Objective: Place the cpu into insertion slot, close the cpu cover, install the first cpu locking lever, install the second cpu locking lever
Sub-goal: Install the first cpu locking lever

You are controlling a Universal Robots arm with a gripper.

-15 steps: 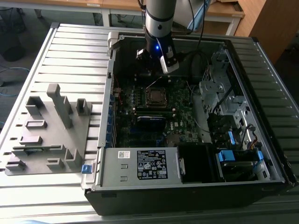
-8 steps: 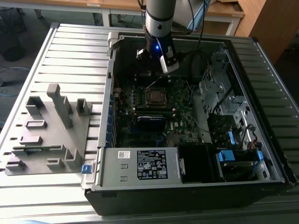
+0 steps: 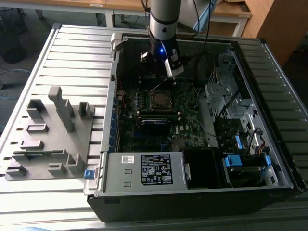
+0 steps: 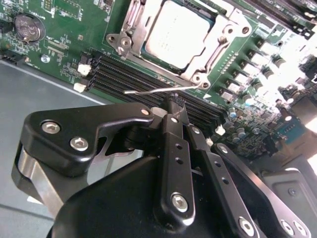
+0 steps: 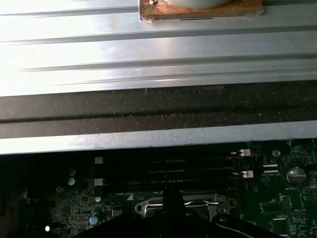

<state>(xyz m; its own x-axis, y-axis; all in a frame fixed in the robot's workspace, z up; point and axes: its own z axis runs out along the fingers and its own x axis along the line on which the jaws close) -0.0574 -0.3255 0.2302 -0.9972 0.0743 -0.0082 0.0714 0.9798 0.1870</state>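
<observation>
The cpu [image 4: 178,32], a pale silver square, lies in the insertion slot [image 4: 225,32] on the green board. The cpu cover [image 4: 144,19] lies flat over it as a silvery frame. One thin wire locking lever [image 4: 148,91] stands free of the socket's edge, beside the black memory slots. My gripper [image 4: 176,101] is shut, its tips right at this lever; I cannot tell whether they touch it. In the exterior view the gripper [image 3: 156,77] hangs just behind the slot [image 3: 161,99], with the lever [image 3: 159,87] raised. In the first wrist view the cover's edge [image 5: 148,207] shows by the gripper's dark tip [image 5: 173,197].
The board lies in an open computer case [image 3: 111,103] on a ribbed metal table. Black memory slots [image 4: 124,74] run next to the socket. Cables and drive cages [image 3: 226,96] crowd the exterior view's right. A grey fixture plate [image 3: 48,134] lies at its left.
</observation>
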